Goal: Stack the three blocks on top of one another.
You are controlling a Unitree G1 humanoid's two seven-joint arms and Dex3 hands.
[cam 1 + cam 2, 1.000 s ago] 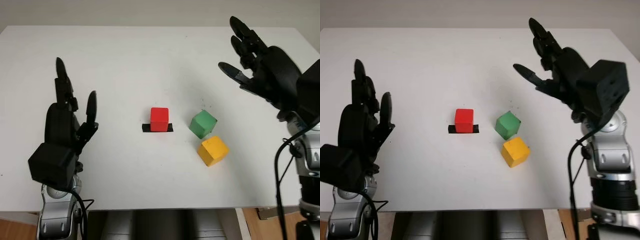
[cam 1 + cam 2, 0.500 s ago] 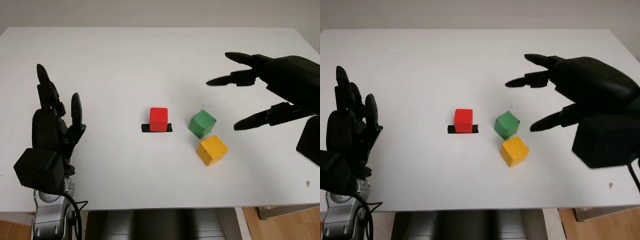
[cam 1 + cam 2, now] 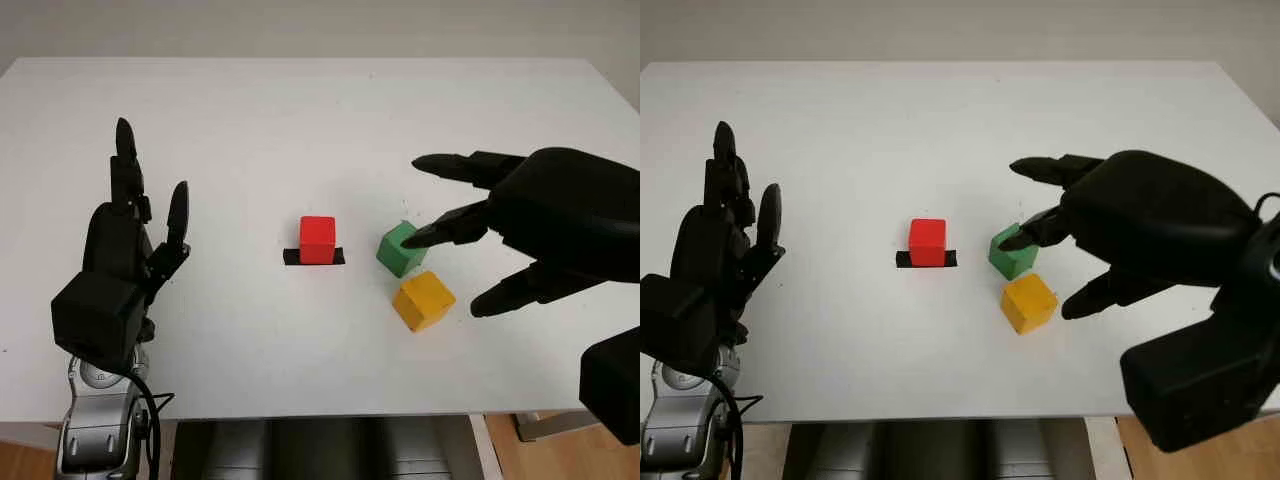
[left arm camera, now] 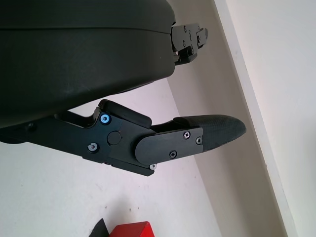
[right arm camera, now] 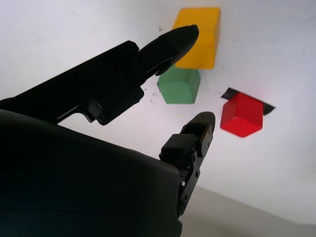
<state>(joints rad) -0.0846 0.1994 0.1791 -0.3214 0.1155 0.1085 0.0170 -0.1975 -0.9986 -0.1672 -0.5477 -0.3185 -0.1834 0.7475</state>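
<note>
Blocks were all single on the white surface [image 3: 300,120], none of them stacked yet. The red block [image 3: 318,238] stood near the middle, on a short strip of black tape [image 3: 292,257]. The green block [image 3: 402,249] lay to its right, a little apart, and the yellow block [image 3: 424,300] sat just in front of the green one, their corners almost meeting.

Our right hand [image 3: 470,235] was open and held nothing. It hung above the green and yellow blocks, with one finger over the green block and another beside the yellow one. Our left hand [image 3: 135,230] was open too, raised over the left part of the surface, well apart from the blocks.

We judged that the first step was in hand: the reach for the first block, probably the green one. The next move asked us to lower the right hand and close the fingers on two opposite faces of that block.

What stood in the way was the yellow block, so near that a finger could push it. The green block was also turned at an angle, so the hand needed to match it.
</note>
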